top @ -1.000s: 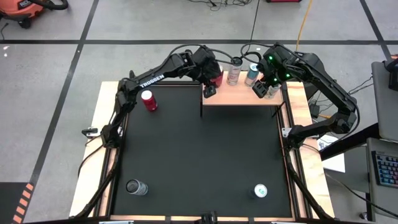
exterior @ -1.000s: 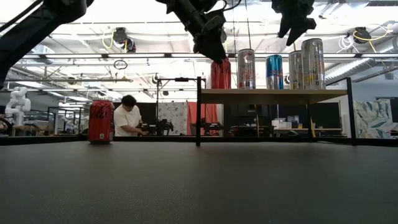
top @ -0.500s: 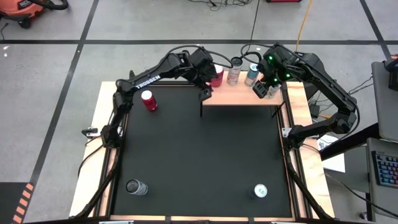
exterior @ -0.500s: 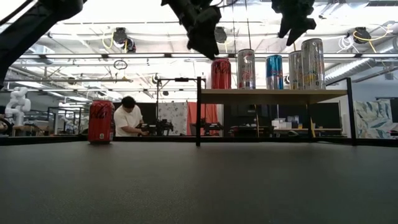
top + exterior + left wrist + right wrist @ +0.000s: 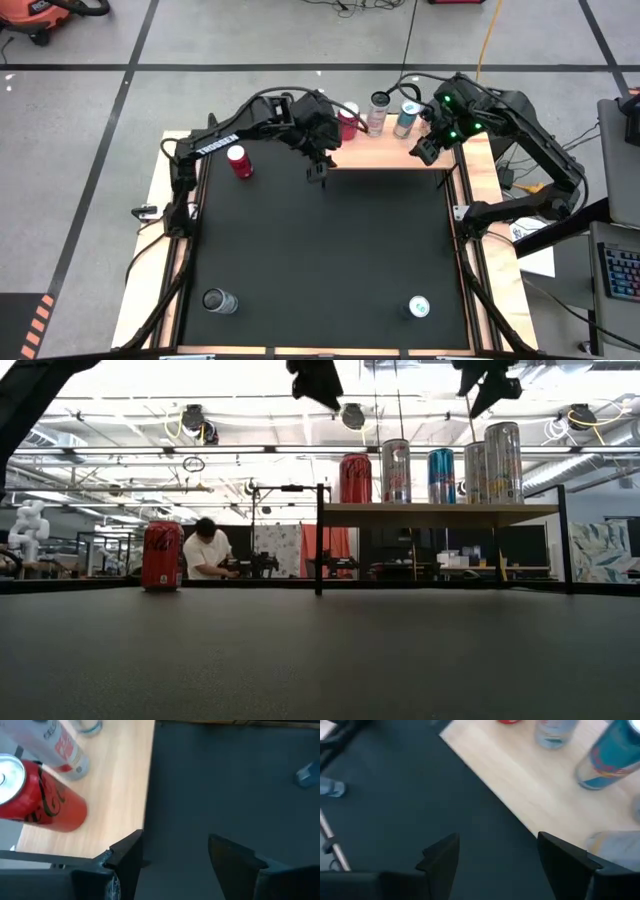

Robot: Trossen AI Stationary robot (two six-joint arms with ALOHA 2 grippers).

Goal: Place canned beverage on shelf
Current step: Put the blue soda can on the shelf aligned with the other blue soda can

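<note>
The pale-wood shelf [image 5: 390,155] stands at the table's far right on black supports. A red can [image 5: 347,120] stands upright on its left end, beside a silver can [image 5: 378,112] and a blue can [image 5: 406,118]; in the low view two taller silver cans [image 5: 490,465] follow. My left gripper [image 5: 316,172] hangs open and empty just off the shelf's left near corner, high above the table [image 5: 318,380]. In its wrist view the red can [image 5: 40,800] lies beyond its fingers. My right gripper [image 5: 425,150] hovers open and empty over the shelf's right end [image 5: 520,775].
Another red can [image 5: 238,160] stands on the black table at the far left. A silver can [image 5: 218,300] is near the front left and a blue-and-white can [image 5: 418,306] near the front right. A person [image 5: 208,550] works in the room beyond the table.
My left gripper has drawn away from the red can on the shelf, rising and going toward the table's left and near edges; the can stays upright on the shelf. My right gripper has drifted slightly toward the right edge.
</note>
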